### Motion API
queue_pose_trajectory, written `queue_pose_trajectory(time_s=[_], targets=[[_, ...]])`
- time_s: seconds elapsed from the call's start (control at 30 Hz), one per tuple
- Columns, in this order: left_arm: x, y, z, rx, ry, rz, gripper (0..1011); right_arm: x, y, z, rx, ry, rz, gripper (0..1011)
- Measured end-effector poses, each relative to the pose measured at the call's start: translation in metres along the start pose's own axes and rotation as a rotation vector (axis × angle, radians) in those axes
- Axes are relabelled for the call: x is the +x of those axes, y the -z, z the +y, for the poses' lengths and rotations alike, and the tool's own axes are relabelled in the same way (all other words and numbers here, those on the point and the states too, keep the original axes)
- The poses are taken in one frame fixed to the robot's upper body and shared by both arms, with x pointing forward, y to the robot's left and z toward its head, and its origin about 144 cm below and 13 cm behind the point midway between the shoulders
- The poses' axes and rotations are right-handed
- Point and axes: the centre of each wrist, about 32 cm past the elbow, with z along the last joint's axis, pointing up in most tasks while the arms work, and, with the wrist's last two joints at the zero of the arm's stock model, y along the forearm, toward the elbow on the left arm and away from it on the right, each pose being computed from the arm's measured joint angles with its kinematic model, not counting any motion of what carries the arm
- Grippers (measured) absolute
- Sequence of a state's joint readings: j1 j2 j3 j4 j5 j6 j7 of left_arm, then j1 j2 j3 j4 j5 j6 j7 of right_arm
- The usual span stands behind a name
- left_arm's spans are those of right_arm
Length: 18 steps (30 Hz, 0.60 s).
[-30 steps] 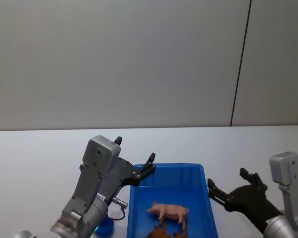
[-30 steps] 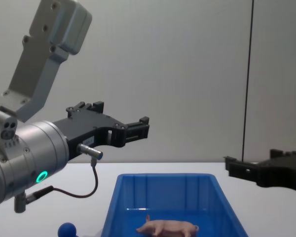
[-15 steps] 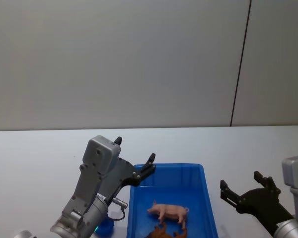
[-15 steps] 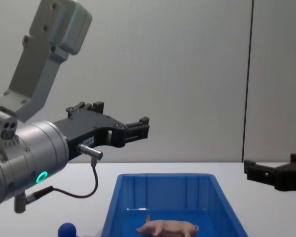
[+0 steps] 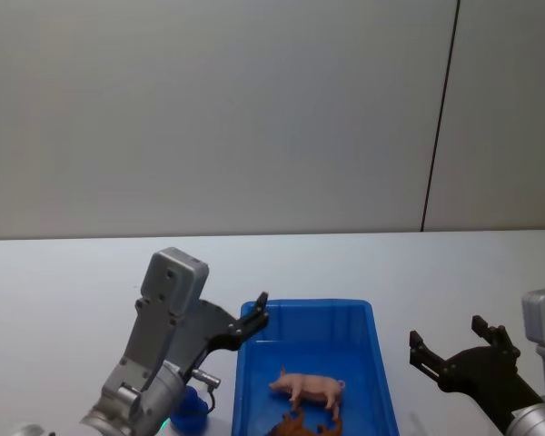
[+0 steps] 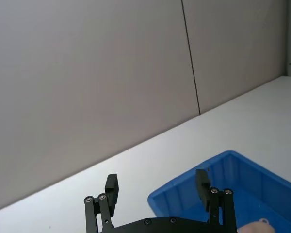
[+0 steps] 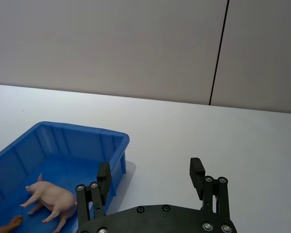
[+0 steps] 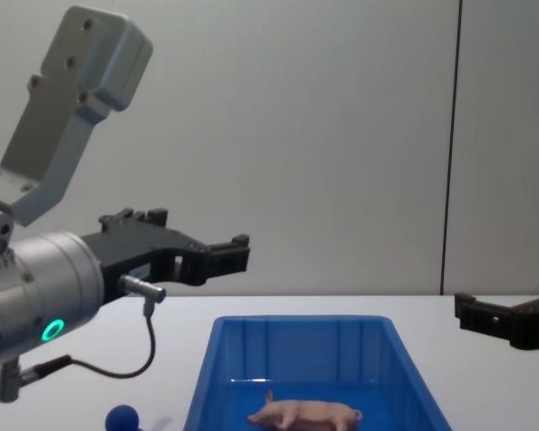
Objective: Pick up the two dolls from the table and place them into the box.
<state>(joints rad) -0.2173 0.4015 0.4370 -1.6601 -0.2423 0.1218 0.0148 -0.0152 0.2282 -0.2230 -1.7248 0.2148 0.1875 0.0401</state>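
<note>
The pale pink pig doll (image 5: 307, 388) (image 7: 51, 198) (image 8: 305, 415) lies on its side inside the blue box (image 5: 309, 305) (image 8: 296, 352) (image 7: 72, 141) (image 6: 223, 167). On the table just left of the box sits the deep blue doll (image 5: 191, 413) (image 8: 123, 417), partly hidden under my left arm. My left gripper (image 5: 247, 324) (image 6: 156, 180) (image 8: 226, 255) hovers open and empty above the box's far left corner. Right of the box, above the table, my right gripper (image 5: 447, 334) (image 7: 149, 168) (image 8: 505, 310) is open and holds nothing.
A brown toy figure (image 5: 300, 425) (image 7: 2, 227) lies in the box in front of the pig. The white table (image 5: 64, 300) runs wide to both sides and back to a grey wall with a dark vertical seam (image 5: 439, 118).
My right gripper has pulled away to the right from the box. My left gripper has drawn back to the left. The pig has stayed in the box.
</note>
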Motion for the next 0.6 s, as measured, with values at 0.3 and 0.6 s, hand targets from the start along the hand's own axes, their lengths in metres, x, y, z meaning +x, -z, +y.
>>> queue_pose_trajectory(time_s=[0.3, 0.6], targets=[[0.003, 0.000, 0.007, 0.106, -0.039, 0.039, 1002, 0.000, 0.000, -0.001, -0.001, 0.005, 0.000, 1001], [0.003, 0.004, 0.014, 0.208, -0.087, 0.081, 1001, 0.001, 0.000, -0.001, 0.000, 0.008, 0.000, 1001]])
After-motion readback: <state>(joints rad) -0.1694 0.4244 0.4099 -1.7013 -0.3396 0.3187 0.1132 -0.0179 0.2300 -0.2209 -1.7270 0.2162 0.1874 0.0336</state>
